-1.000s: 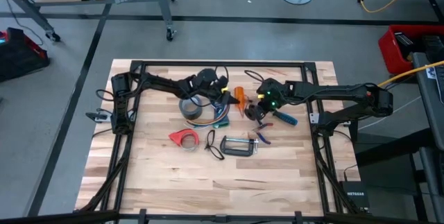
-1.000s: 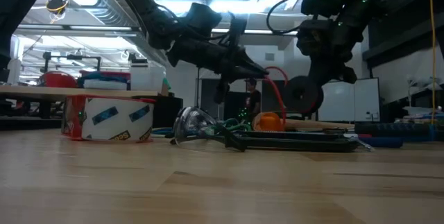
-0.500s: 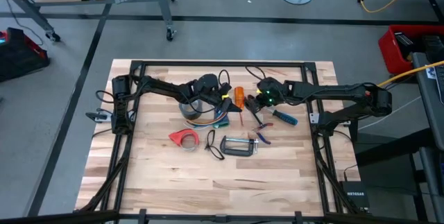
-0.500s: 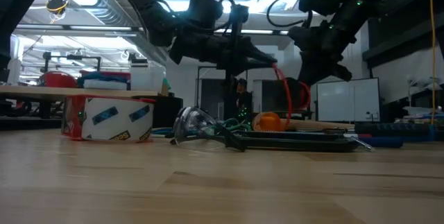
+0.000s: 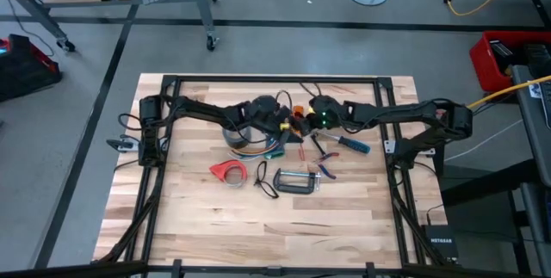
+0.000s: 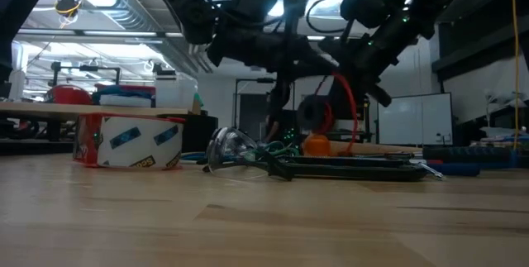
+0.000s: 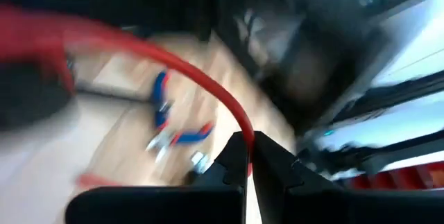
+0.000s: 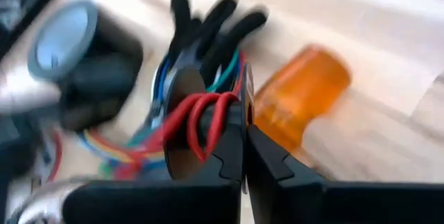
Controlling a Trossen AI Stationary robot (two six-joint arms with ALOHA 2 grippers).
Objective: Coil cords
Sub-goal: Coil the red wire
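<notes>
Both arms have drawn together since a second ago: from above, the left gripper [image 5: 288, 123] and right gripper [image 5: 306, 121] nearly meet over the worktop [image 5: 258, 218]. Level view: the cords [image 6: 351, 110] loop red between them. The wrist views show the left fingers [image 7: 239, 165] pinched closed on red wire, the right on the rim of its spool.

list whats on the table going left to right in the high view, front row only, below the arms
red tape dispenser → safety glasses → metal clamp → small pliers
</notes>
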